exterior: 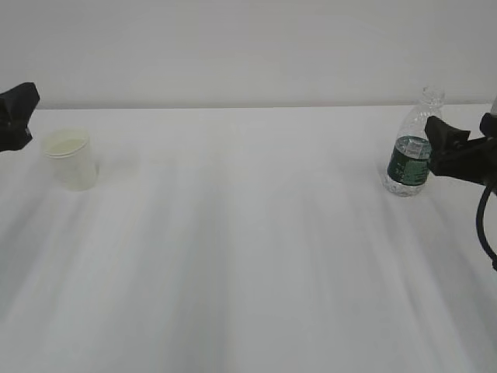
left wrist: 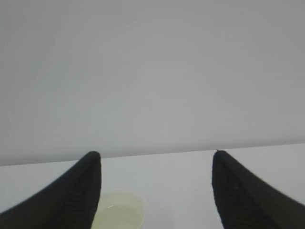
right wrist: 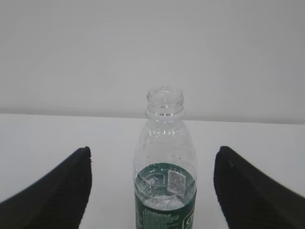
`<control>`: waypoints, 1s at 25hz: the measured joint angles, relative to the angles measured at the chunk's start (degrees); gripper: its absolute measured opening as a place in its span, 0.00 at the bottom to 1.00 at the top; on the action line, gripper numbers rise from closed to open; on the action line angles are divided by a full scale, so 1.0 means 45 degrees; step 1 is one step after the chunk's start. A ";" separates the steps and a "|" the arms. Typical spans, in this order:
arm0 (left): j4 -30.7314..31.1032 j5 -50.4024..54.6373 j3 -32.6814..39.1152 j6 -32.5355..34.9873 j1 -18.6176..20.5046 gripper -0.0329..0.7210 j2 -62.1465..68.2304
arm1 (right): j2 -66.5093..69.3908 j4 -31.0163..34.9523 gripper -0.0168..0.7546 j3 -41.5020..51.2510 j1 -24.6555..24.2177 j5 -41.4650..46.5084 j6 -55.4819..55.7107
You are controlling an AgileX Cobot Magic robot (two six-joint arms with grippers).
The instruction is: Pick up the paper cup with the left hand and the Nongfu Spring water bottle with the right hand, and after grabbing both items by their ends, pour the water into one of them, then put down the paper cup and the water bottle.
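Observation:
The white paper cup (exterior: 71,159) stands upright on the table at the far left, its cream inside showing. My left gripper (exterior: 17,116) hovers just left of and above it, partly cut off by the frame edge. In the left wrist view the cup (left wrist: 119,214) sits low beside the left finger, and the left gripper (left wrist: 156,153) is open and empty. The uncapped Nongfu Spring water bottle (exterior: 411,148) stands at the far right. My right gripper (exterior: 446,144) is beside it. The right wrist view has the bottle (right wrist: 165,167) centred between the open right gripper's (right wrist: 153,150) fingers, untouched, with water (right wrist: 167,193) at label height.
A white table (exterior: 248,249) runs across the whole exterior view, with a plain pale wall (exterior: 248,47) behind its far edge. A black cable (exterior: 485,221) hangs from the right arm at the frame's right edge.

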 joint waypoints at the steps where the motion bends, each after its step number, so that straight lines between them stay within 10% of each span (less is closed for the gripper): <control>1: 0.0000 0.0229 0.0000 0.0022 0.0000 0.73 -0.0322 | -0.0296 0.0000 0.79 -0.0015 0.0000 0.0188 0.0000; 25: -0.0401 0.7586 0.0030 0.0672 0.0000 0.73 -0.8855 | -0.8698 -0.0680 0.79 0.0043 0.0000 0.7706 0.0350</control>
